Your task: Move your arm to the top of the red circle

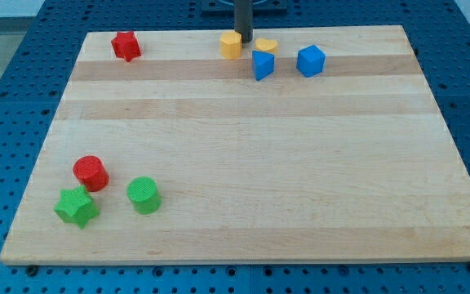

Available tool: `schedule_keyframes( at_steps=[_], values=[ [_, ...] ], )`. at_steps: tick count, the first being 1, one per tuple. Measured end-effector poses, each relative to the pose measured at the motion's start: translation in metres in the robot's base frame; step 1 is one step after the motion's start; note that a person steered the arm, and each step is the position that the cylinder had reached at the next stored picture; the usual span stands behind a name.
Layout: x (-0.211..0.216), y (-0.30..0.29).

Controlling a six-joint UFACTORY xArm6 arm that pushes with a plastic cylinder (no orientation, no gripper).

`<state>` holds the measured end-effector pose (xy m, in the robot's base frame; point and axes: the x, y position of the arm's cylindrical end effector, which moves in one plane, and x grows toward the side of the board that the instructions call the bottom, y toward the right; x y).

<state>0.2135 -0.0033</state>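
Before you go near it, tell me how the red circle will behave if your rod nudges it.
The red circle stands flat on its end, so it should slide rather than roll. It looks squat, so tipping seems unlikely. My tip is far off at the view's top, between the yellow blocks.

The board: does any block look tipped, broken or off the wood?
Nothing stands out. All blocks rest on the wooden board. My tip is at the view's top between two yellow blocks, far from the red circle, which stands upright beside the green star and the green circle.
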Motion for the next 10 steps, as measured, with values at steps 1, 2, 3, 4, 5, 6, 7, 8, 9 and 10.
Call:
schedule_keyframes(
  at_steps=[1, 2, 3, 4, 5, 6, 7, 8, 9, 10],
  values=[
    [0.0, 0.0],
    [-0.001, 0.0],
    [-0.01, 0.0],
    [-0.02, -0.002],
    [-0.02, -0.035],
    [-0.019, -0.07],
    [-0.007, -0.091],
    [0.019, -0.103],
    [0.056, -0.114],
    [0.104, -0.13]
  ],
)
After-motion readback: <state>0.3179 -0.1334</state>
